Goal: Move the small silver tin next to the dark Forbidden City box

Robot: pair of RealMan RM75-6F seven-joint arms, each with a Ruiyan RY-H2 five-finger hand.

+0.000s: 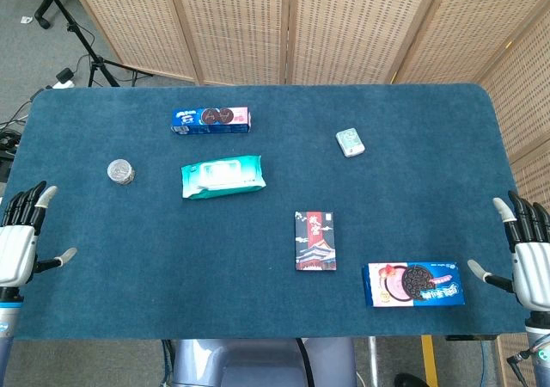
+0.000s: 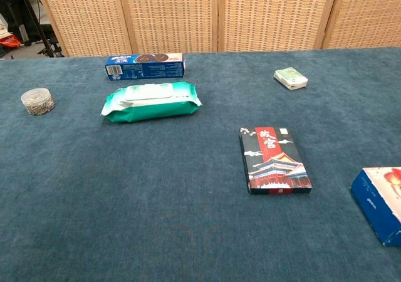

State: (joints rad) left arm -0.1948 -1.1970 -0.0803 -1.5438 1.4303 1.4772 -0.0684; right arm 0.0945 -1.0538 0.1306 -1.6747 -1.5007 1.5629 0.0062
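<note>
The small round silver tin (image 1: 121, 172) (image 2: 37, 101) sits on the blue cloth at the left side of the table. The dark Forbidden City box (image 1: 314, 240) (image 2: 274, 160) lies flat near the table's middle, well to the right of the tin. My left hand (image 1: 21, 238) hovers at the table's left edge, fingers spread and holding nothing, a little nearer to me than the tin. At the right edge my right hand (image 1: 527, 254) is likewise spread and empty. Neither hand shows in the chest view.
A green wet-wipes pack (image 1: 223, 176) (image 2: 151, 101) lies between the tin and the box. A blue cookie box (image 1: 211, 119) (image 2: 144, 66) is behind it. A small mint-green packet (image 1: 350, 142) (image 2: 290, 78) sits at the back right. Another blue cookie box (image 1: 415, 285) (image 2: 381, 202) lies front right.
</note>
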